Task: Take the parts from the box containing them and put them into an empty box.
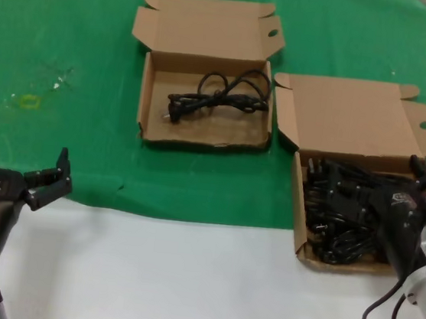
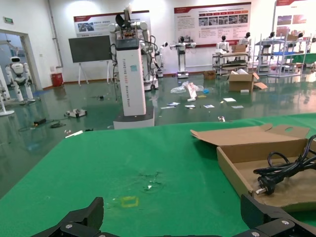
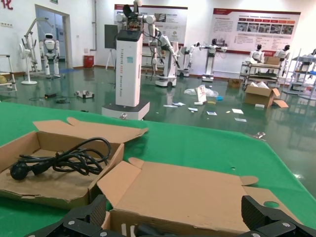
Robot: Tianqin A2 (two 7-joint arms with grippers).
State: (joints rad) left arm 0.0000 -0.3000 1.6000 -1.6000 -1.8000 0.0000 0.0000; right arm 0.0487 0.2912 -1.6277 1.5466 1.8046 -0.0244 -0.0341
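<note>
Two shallow brown cardboard mailer boxes, lids hinged back, side flaps out, a round hole in each lid. One box (image 1: 206,101) well ahead of the right gripper and toward the left, holding a single loosely coiled black power cord (image 1: 220,93) with a moulded plug at its end. Other box (image 1: 345,198) directly under the right gripper, crammed with a tangled heap of black cords (image 1: 338,212), plugs poking out at the far edge.

Right gripper (image 1: 425,177) lowered over the full box, black body slanting down from the near right, fingers spread wide apart with the raised lid between the tips in the wrist view; nothing seen clamped. Left gripper (image 1: 19,162) parked well clear at the near left, over the boundary of green cloth (image 1: 73,36) and white table (image 1: 184,279), fingers likewise splayed wide, holding nothing.

Small pale logo on each gripper body, too small to read. On the white pillar (image 2: 131,74) beyond the table, vertical lettering, not legible.
</note>
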